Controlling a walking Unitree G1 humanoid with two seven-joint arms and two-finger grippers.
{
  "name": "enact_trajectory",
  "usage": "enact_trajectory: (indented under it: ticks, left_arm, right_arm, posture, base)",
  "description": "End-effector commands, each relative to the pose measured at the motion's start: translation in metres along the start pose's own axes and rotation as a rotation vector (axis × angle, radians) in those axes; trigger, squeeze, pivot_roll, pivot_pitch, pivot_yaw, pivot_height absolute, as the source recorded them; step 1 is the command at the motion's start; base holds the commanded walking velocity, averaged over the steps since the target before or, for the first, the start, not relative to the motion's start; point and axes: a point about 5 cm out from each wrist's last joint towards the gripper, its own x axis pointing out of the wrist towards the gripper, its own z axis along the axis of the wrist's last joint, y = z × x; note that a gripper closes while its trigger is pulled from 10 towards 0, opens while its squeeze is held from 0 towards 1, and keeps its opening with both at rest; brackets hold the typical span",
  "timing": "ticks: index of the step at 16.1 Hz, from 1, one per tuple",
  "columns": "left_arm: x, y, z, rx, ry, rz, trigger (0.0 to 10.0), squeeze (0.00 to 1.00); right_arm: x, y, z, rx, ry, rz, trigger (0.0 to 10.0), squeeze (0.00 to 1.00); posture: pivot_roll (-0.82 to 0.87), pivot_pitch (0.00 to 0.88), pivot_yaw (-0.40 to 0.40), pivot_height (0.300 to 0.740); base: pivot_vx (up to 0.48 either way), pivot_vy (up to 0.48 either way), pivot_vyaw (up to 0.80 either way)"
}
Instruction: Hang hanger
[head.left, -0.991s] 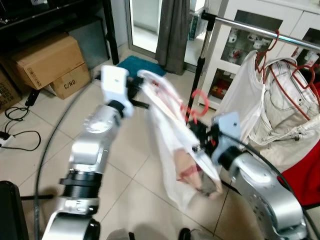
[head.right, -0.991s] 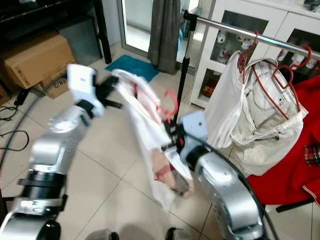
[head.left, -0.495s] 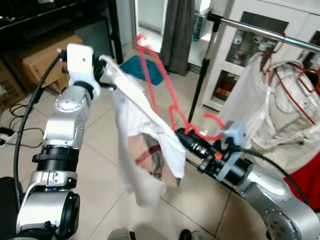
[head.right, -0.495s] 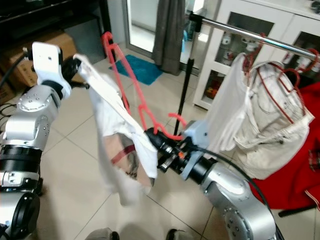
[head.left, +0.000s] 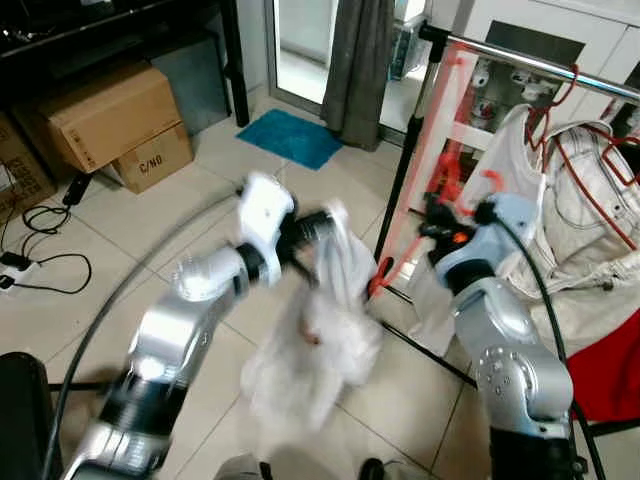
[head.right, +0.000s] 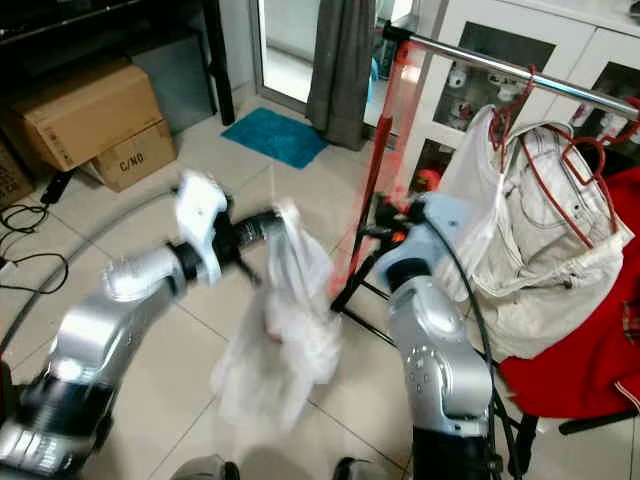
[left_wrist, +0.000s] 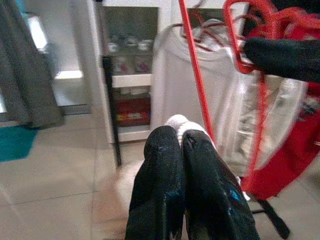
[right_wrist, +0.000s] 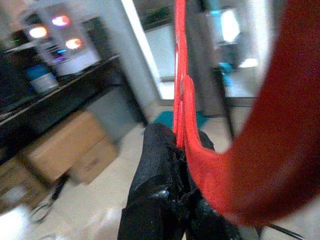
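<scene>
Gripping both ends, blurred.
Left gripper (left_wrist: 181, 142) pinches the white shirt (head.left: 320, 340); right gripper (right_wrist: 172, 145) clamps the red hanger (right_wrist: 182, 90) beside the rail (head.left: 540, 62).

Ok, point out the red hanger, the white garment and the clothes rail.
red hanger (right_wrist: 186, 125), right wrist view, its bar beside the fingers.
white garment (head.right: 285, 330), right eye view, bunched middle.
clothes rail (head.right: 500, 68), right eye view, horizontal metal bar.

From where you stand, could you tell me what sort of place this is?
Most likely a lived-in home, perhaps a laundry or storage corner: a clothes rail hung with white garments, a white glass-door cabinet, and cardboard boxes on the tiled floor.
</scene>
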Motion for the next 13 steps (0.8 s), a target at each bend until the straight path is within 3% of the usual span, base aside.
enact_trajectory:
  ticks: [1,2,3,4,5,6,7,9,13]
  left_arm:
    - [-0.003,-0.002,0.017,0.032,-0.055,-0.022,0.0,0.0]
    - [-0.014,0.004,0.014,0.015,-0.051,0.071,0.0,0.0]
    - [-0.022,0.01,0.012,-0.002,-0.041,0.147,0.0,0.0]
    - [-0.031,0.02,0.004,-0.016,-0.012,0.261,7.9,0.0]
    - [-0.036,0.024,-0.001,-0.022,0.008,0.321,7.9,0.0]
    - [-0.043,0.029,-0.008,-0.031,0.037,0.394,10.0,0.0]
    - [-0.053,0.032,-0.018,-0.04,0.069,0.466,10.0,0.0]
    - [-0.058,0.027,-0.024,-0.07,0.074,0.517,10.0,0.0]
    - [-0.066,0.013,-0.031,-0.094,0.092,0.536,10.0,0.0]
  right_arm:
    - [0.002,-0.005,0.002,-0.009,-0.02,-0.04,0.0,0.0]
    - [0.002,-0.014,0.0,-0.122,0.002,-0.093,7.7,0.0]
    - [0.0,-0.016,-0.006,-0.202,0.038,-0.075,10.0,0.0]
    - [-0.008,-0.018,-0.013,-0.234,0.087,-0.053,10.0,0.0]
    - [-0.012,-0.019,-0.017,-0.237,0.115,-0.053,10.0,0.0]
    - [-0.02,-0.021,-0.019,-0.229,0.13,-0.052,10.0,0.0]
    - [-0.036,-0.023,-0.024,-0.242,0.144,-0.046,10.0,0.0]
    - [-0.049,-0.024,-0.035,-0.254,0.181,-0.052,10.0,0.0]
    - [-0.046,-0.024,-0.036,-0.28,0.194,-0.063,10.0,0.0]
  posture:
    - [0.05,0.04,-0.009,0.74]
    - [0.05,0.041,-0.004,0.74]
    - [0.05,0.04,0.006,0.74]
    - [0.04,0.036,0.023,0.74]
    - [0.04,0.036,0.023,0.74]
    - [0.03,0.042,0.025,0.74]
    - [0.03,0.055,0.011,0.74]
    - [0.04,0.065,-0.007,0.74]
    - [0.04,0.076,-0.032,0.74]
  base:
    - [0.0,0.0,0.0]
    - [0.0,0.0,0.0]
    - [0.0,0.0,0.0]
    - [0.0,0.0,0.0]
    - [0.0,0.0,0.0]
    - [0.0,0.0,-0.8]
    - [0.0,0.0,-0.8]
    - [0.0,0.0,-0.8]
    - [0.0,0.0,-0.8]
